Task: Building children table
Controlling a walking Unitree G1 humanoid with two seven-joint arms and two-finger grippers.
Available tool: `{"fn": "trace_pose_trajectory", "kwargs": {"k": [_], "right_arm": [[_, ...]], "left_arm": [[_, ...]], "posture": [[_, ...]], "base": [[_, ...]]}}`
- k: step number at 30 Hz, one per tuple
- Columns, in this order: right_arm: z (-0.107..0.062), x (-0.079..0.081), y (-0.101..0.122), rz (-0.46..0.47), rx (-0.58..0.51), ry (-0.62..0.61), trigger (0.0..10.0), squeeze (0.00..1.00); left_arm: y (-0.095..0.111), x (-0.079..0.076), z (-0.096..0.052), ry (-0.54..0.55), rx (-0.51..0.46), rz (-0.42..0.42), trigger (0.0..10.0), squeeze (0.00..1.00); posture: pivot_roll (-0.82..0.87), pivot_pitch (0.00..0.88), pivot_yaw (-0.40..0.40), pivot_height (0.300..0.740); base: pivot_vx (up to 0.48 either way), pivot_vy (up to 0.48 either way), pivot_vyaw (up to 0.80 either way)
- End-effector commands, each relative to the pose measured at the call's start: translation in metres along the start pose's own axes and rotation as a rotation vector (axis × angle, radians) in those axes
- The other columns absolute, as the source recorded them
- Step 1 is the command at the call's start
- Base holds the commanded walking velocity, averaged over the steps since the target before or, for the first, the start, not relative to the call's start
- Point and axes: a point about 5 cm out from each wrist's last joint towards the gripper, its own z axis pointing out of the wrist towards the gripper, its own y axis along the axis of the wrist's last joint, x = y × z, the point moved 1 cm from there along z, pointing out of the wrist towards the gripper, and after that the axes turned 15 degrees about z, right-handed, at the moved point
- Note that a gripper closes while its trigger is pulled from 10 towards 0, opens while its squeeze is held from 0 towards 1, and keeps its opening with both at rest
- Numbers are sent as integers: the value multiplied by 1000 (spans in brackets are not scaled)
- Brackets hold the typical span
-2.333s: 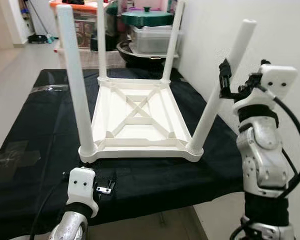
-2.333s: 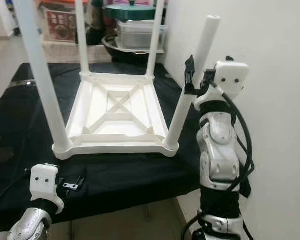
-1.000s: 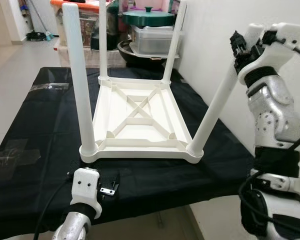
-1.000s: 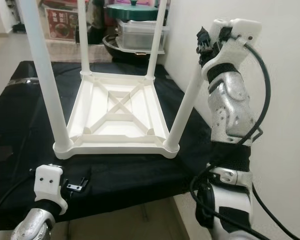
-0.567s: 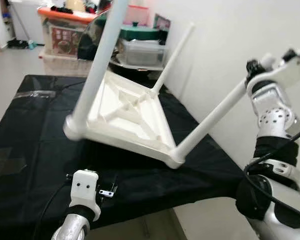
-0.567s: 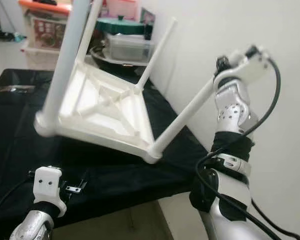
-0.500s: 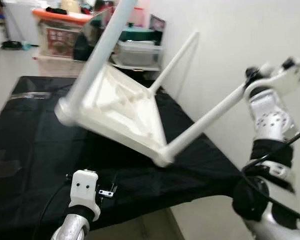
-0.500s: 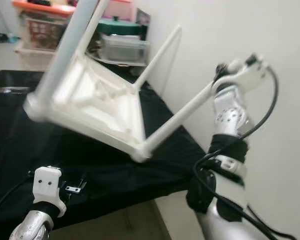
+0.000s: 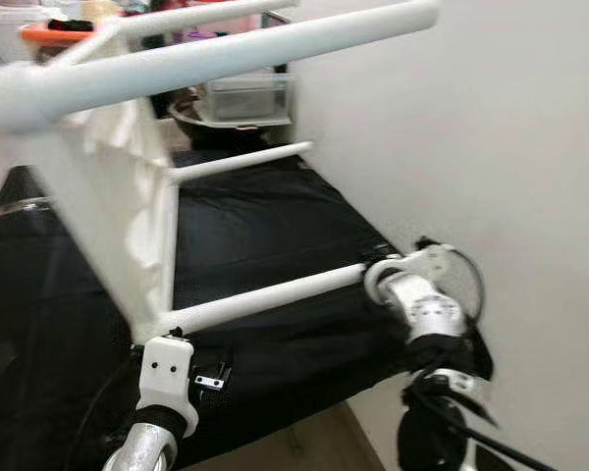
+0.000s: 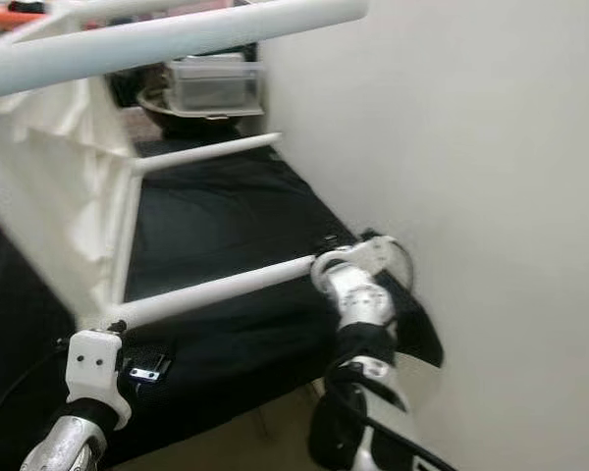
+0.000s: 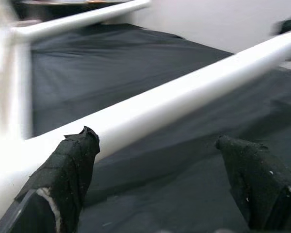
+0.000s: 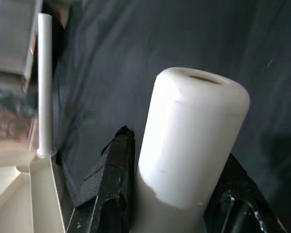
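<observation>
The white children's table (image 9: 108,186) is seen tipped onto its side over the black cloth (image 9: 255,221), tabletop panel upright at the left, legs pointing right (heavy blur in both eye views). The near lower leg (image 9: 265,292) is clenched at its open end by the right gripper (image 12: 165,199), one finger on each side of the tube. The left gripper (image 11: 155,179) is held with fingers spread, the same leg lying across the gap close to one finger (image 11: 70,160); contact cannot be told.

Risks, as judged: the whole table seems to be carried through a single grip at a leg tip, so a slip of the smooth tube out of the fingers is likely if the turn is continued fast. The leg could also be levered out of its socket (if only pushed in), or bent. The top leg (image 9: 226,49) is swung close to the white wall (image 9: 491,147) on the right, so a knock there is possible. The tabletop edge could drop hard onto the cloth, or drag the cloth, if support is lost. A second hold by the left gripper would probably be called for.

Surface: a low platform draped in black cloth, its near right corner by the right arm. Room: wall close on the right; at the far end a clear plastic storage box (image 9: 250,96) and an orange-lidded bin (image 9: 49,31), blurred.
</observation>
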Motion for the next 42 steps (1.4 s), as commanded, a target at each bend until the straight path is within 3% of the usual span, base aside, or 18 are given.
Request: {"fn": "trace_pose_trajectory", "kwargs": {"k": [1,2,4,5,7,8,22,25,27,30,34,36,37,38,39,40,41,42], "right_arm": [[6,-35,-51,-267,199,-206,0,0],[6,-33,-58,-278,221,-204,8039,0],[6,-33,-58,-278,221,-204,8039,0],[7,-35,-56,-278,191,-237,10000,412],[7,-38,-51,-268,159,-257,10000,412],[7,-41,-46,-252,137,-272,10000,1000],[-14,-62,28,-123,-113,-369,10000,1000],[-21,-60,40,-99,-144,-363,10000,1000],[-42,-52,63,-51,-211,-332,10000,1000],[-62,-41,72,-32,-243,-275,10000,1000],[-68,-38,72,-33,-246,-254,10000,1000],[-82,-6,65,-242,-236,-38,10000,1000],[-82,-6,65,-242,-236,-38,10000,1000],[-95,22,65,-536,-319,110,10000,1000],[-109,46,67,-916,-533,208,10000,1000],[-118,58,61,-1195,-662,284,10000,1000],[-125,65,54,-1389,-747,359,10000,0],[-128,68,51,-1472,-786,398,10000,0]], "left_arm": [[2,0,1,-1,-5,10,10000,0],[2,0,1,0,-6,12,10000,0],[2,0,1,0,-6,12,10000,0],[2,-1,2,3,-6,15,10000,0],[2,-1,2,5,-7,16,10000,0],[2,-1,2,5,-6,15,10000,0],[1,-4,-1,-7,6,6,10000,0],[1,-4,-1,-5,6,6,10000,0],[1,-4,-2,-2,8,5,10000,0],[0,-5,-3,-6,11,3,10000,0],[0,-5,-3,-9,12,2,10000,0],[0,-5,-3,-11,12,1,10000,0],[0,-5,-3,-11,12,1,10000,0],[0,-5,-3,-11,13,2,10000,0],[0,-5,-3,-9,12,3,10000,0],[0,-4,-3,-7,12,4,10000,0],[0,-4,-2,-5,11,4,10000,0],[1,-4,-2,-4,11,5,10000,0]], "posture": [[97,0,-146,740],[105,0,-150,740],[105,0,-150,740],[114,0,-156,740],[115,0,-158,740],[115,0,-158,740],[87,0,-154,740],[85,0,-154,740],[73,0,-145,740],[59,0,-134,740],[56,0,-131,740],[56,0,-124,740],[56,0,-124,740],[56,0,-124,740],[56,0,-126,740],[56,0,-126,740],[56,0,-129,740],[56,0,-129,740]], "base": [[0,0,0],[0,0,0],[0,0,0],[0,0,0],[0,0,0],[0,0,0],[0,0,0],[0,0,0],[0,0,0],[0,0,0],[0,0,0],[0,0,0],[0,0,0],[0,0,0],[0,0,0],[0,0,0],[0,0,0],[0,0,0]]}}
